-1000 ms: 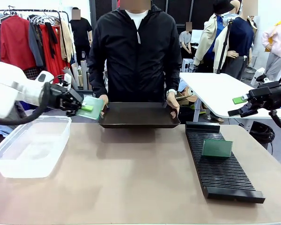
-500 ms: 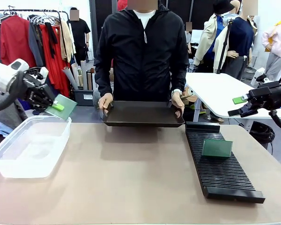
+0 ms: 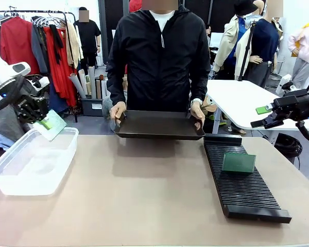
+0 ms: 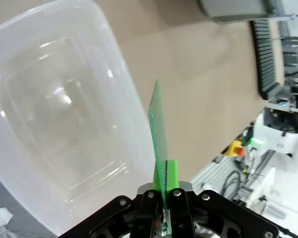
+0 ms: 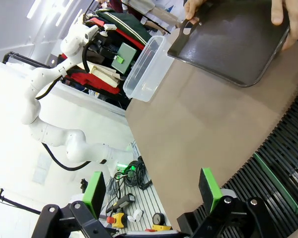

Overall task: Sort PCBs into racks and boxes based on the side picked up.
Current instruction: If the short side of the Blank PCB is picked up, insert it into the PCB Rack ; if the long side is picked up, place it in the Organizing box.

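My left gripper (image 3: pixel 43 122) is shut on a green PCB (image 3: pixel 51 125) and holds it tilted just above the far rim of the clear tub (image 3: pixel 33 160). In the left wrist view the board (image 4: pixel 158 126) stands edge-on between the green pads (image 4: pixel 171 173), against the bare table just beside the tub's rim. A second PCB (image 3: pixel 238 162) stands upright in the black slotted rack (image 3: pixel 242 180) on the right. My right gripper (image 3: pixel 265 116) hangs open beyond the table's right side, well above the rack (image 5: pixel 283 148), with nothing between its fingers (image 5: pixel 208 188).
A person at the far side holds a dark flat tray (image 3: pixel 157 125) with both hands, slightly above the table edge. A white table (image 3: pixel 237 100) stands behind at the right. Clothes racks line the back left.
My left arm has swung left with the PCB, from beside the tray to over the tub's far rim. The right arm has stayed still.
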Available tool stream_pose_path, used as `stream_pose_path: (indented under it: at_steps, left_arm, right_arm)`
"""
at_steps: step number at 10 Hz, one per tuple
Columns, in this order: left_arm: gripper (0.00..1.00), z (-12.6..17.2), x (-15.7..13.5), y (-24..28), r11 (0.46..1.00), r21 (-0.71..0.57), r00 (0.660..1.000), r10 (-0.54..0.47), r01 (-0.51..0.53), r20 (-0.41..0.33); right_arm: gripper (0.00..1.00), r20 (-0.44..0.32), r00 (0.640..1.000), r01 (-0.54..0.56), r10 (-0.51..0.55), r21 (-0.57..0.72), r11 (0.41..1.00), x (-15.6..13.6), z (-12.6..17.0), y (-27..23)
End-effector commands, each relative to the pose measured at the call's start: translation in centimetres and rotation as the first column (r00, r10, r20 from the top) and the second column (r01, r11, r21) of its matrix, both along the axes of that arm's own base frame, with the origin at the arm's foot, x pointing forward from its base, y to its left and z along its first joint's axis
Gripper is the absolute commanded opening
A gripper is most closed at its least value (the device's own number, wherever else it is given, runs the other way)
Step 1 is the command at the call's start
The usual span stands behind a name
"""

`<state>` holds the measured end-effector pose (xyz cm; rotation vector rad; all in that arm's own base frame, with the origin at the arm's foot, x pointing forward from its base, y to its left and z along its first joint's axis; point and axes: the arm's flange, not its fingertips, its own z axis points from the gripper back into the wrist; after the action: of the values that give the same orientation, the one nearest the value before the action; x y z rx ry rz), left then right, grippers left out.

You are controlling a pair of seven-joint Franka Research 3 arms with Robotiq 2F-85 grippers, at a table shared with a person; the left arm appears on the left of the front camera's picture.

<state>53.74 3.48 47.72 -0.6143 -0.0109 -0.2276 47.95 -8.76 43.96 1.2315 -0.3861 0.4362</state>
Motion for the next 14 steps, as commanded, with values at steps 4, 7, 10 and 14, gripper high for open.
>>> stream_pose_path:
  at_steps: [4,7,10,14]
  left_arm:
    - [0.00,-1.7,0.2,-0.8,0.967,0.244,0.996,0.067,-0.078,0.054]
    - [0.00,-3.7,0.7,-0.8,0.971,0.224,0.997,0.077,-0.079,0.021]
    - [0.00,-6.8,1.0,-0.3,0.978,0.197,0.997,0.076,-0.072,-0.012]
    - [0.00,-9.9,0.5,0.2,0.982,0.172,0.996,0.089,-0.084,-0.025]
  right_arm:
    - [1.00,0.001,1.000,-0.005,0.005,0.006,1.000,-0.1,0.2,0.0]
    - [1.00,0.001,1.000,-0.005,0.005,0.006,1.000,-0.1,0.2,0.0]
    - [1.00,0.001,1.000,-0.005,0.005,0.006,1.000,-0.1,0.2,0.0]
    - [1.00,0.001,1.000,-0.005,0.005,0.006,1.000,-0.1,0.2,0.0]
